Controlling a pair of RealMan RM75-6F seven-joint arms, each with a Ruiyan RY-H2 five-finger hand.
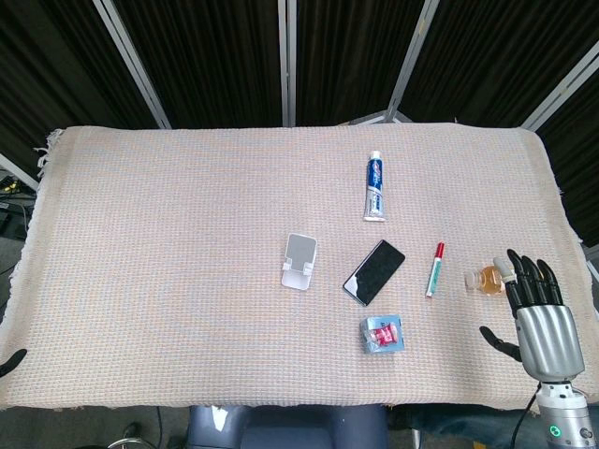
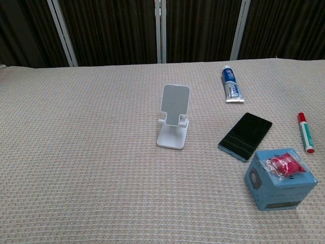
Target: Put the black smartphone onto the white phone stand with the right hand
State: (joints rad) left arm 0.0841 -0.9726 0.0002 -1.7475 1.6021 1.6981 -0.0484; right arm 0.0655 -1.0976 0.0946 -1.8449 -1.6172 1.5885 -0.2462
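The black flat smartphone (image 1: 374,271) is lying face-up mid-desk, just right of the upright white plastic phone stand (image 1: 299,261), ungrasped. The right hand (image 1: 534,309) is hovering near the desk's right edge, fingers released and spread, ready to reach. The left hand (image 1: 11,361) is barely showing; I cannot tell its fingers' state.

Glossy black smartphone (image 2: 246,135), matt white phone stand (image 2: 174,118), coarse woven cloth (image 2: 81,152)

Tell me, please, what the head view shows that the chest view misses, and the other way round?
Only the head view shows the right hand, open at the table's right edge, the small amber bottle beside its fingertips, and a dark tip of the left hand at the left edge. Only the chest view shows the white phone stand from the front, upright and empty. Both share the stand, the black smartphone lying flat to its right, the toothpaste tube, the red-capped marker and the blue box.
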